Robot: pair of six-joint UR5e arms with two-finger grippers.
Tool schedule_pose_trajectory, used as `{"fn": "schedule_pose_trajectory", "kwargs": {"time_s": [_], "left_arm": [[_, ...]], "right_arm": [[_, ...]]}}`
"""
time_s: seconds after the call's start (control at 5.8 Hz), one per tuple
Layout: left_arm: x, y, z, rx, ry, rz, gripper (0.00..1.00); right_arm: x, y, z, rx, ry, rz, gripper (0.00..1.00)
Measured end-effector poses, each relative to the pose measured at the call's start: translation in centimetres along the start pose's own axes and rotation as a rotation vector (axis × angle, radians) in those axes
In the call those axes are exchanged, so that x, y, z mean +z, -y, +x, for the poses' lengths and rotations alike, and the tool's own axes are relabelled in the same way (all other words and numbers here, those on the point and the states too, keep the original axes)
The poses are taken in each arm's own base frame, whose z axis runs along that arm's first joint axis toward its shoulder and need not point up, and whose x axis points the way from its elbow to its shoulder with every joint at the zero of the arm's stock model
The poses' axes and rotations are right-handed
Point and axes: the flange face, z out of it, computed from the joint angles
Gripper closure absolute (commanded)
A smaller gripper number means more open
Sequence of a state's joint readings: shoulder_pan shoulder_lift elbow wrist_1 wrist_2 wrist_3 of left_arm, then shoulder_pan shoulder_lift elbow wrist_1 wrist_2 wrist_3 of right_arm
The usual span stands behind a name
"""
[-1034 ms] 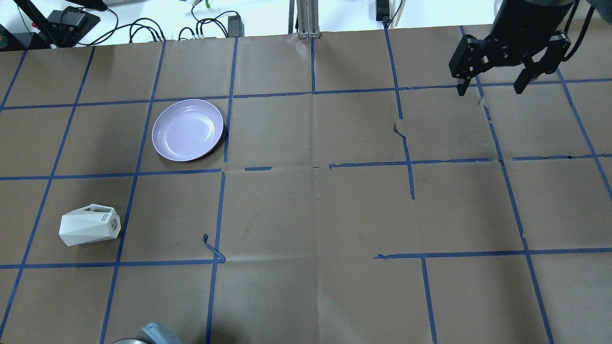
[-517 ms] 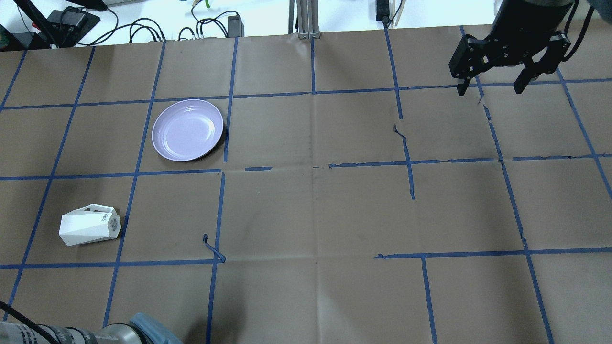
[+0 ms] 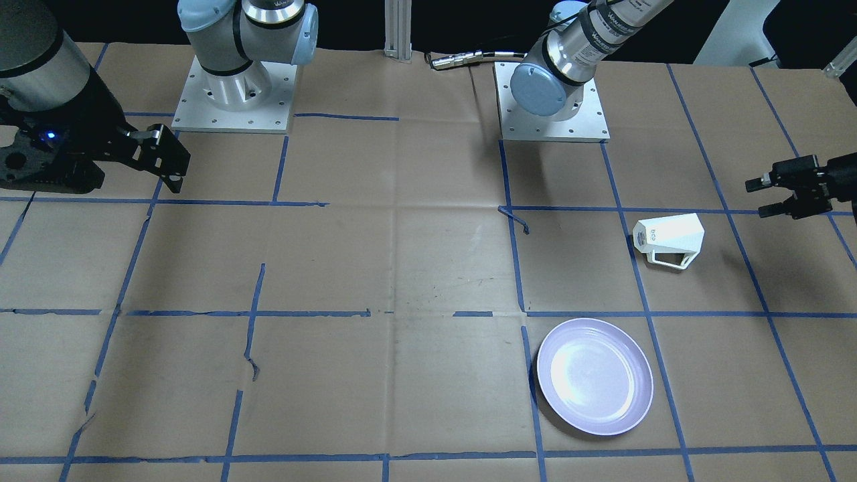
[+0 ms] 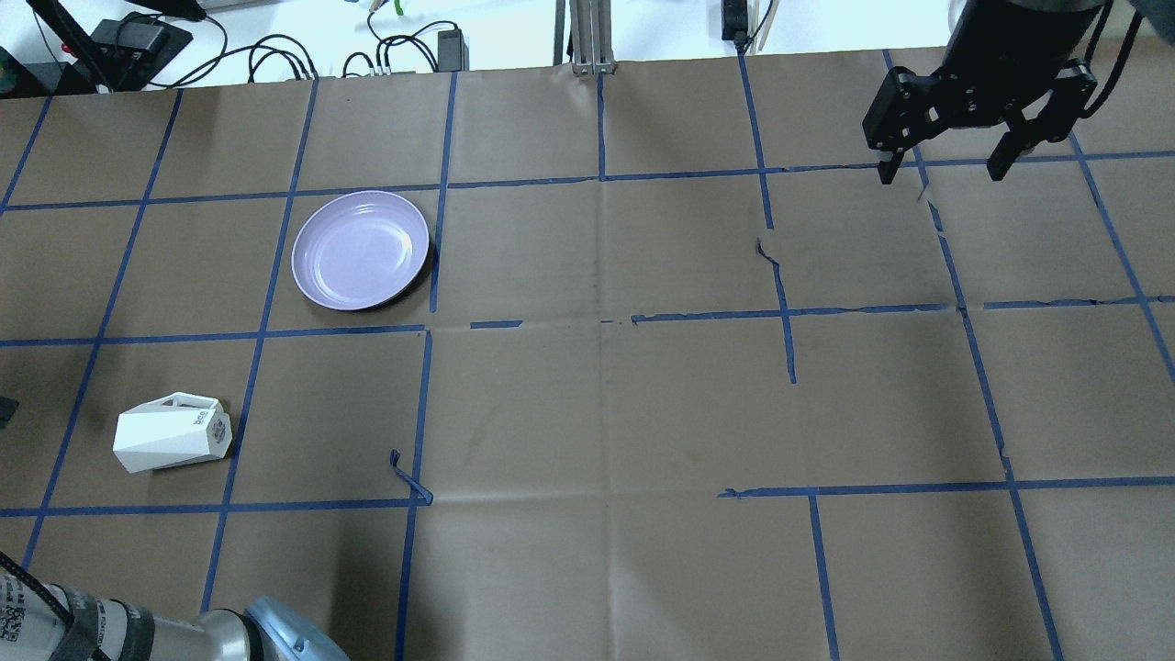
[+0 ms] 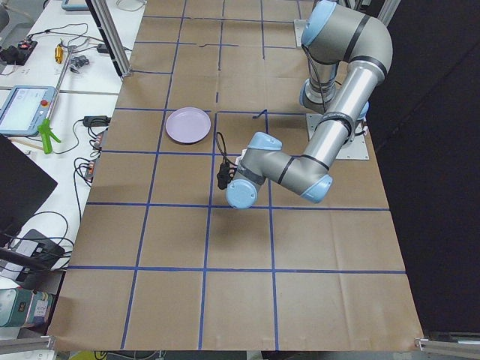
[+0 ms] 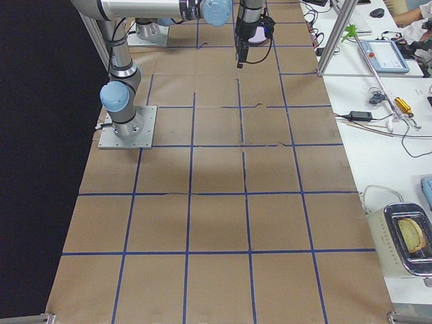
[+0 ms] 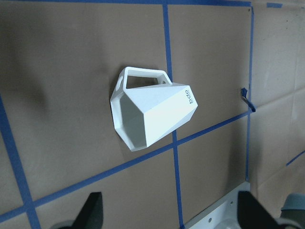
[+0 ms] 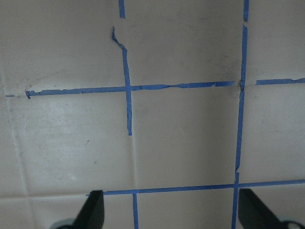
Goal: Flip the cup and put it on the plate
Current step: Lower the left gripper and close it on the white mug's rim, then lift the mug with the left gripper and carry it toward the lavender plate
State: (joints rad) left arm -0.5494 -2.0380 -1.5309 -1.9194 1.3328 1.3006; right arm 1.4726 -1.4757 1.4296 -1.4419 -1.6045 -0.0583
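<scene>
The white faceted cup [image 3: 669,239] lies on its side on the papered surface [image 3: 415,268], well apart from the lavender plate [image 3: 594,376]. I reckon its slanted facets could slip from closing fingers. The left pincer [image 3: 755,199] hovers near, aimed at its mouth, spread open. The right pincer [image 4: 939,170] hangs open, far off.

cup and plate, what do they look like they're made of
The cup looks like matte white plastic, maybe 3D-printed: flat facets, crisp edges, no shine; unglazed ceramic can't be ruled out. The plate looks like glossy pale lavender plastic, melamine or glazed ceramic: bright glare on its smooth surface.
</scene>
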Motion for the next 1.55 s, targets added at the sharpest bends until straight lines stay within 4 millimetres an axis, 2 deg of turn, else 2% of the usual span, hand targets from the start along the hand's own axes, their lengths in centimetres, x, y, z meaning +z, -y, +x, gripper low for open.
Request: {"fn": "schedule_pose_trajectory", "kwargs": {"time_s": [0.17,0.34,0.69,1.03,1.21,1.55], "left_arm": [[2.6,0.4,-2.0,-0.007,-0.104,0.043,0.02],[5.1,0.6,-3.0,-0.015,-0.198,0.074,0.02],[8.8,0.3,-3.5,-0.024,-0.296,0.077,0.05],[9.8,0.6,-3.4,-0.012,-0.325,0.115,0.83],[9.9,0.8,-3.3,0.012,-0.326,0.128,1.0],[9.7,1.2,-3.0,0.025,-0.325,0.153,1.0]], "right_arm": [[0.0,0.0,0.0,0.0,0.0,0.0,0.0],[0.0,0.0,0.0,0.0,0.0,0.0,0.0],[0.0,0.0,0.0,0.0,0.0,0.0,0.0],[0.0,0.0,0.0,0.0,0.0,0.0,0.0],[0.0,0.0,0.0,0.0,0.0,0.0,0.0],[0.0,0.0,0.0,0.0,0.0,0.0,0.0]]}}
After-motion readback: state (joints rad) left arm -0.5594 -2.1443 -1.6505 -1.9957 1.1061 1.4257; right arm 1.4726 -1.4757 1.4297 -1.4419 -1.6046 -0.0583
